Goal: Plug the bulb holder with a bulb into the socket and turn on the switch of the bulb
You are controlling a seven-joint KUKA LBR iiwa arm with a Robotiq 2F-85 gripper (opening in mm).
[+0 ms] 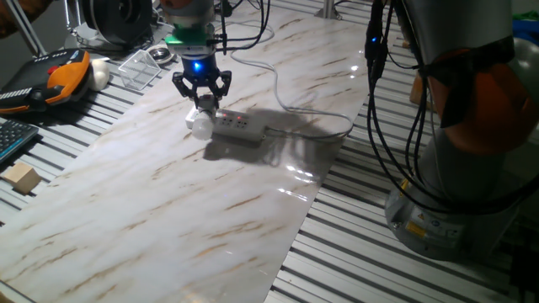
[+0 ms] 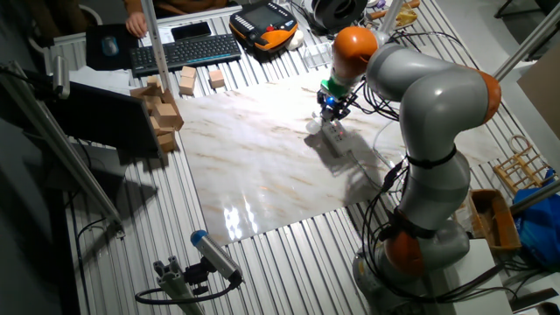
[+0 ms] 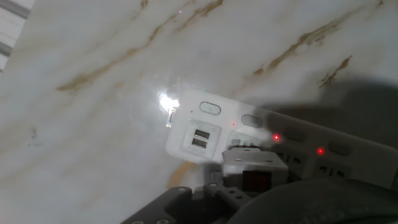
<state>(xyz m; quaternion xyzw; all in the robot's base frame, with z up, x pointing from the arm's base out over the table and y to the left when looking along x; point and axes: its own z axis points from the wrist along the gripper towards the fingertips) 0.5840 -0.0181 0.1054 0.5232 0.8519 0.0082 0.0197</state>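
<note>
The socket is a long white power strip lying on the marble board, and it also shows in the other fixed view. In the hand view its end has two USB ports, and small red lights glow further along. My gripper stands over the strip's left end, with the jaws closed around the bulb holder. The holder is a small white box sitting on the strip. The switch is a dark red square on the holder. I can tell the bulb, a round white globe, apart from the white base.
The strip's pale cable loops to the right. An orange-black pendant, a cream-white ball and a clear plastic box lie at the back left. A wooden block and a keyboard are off the board. The robot base stands at the right.
</note>
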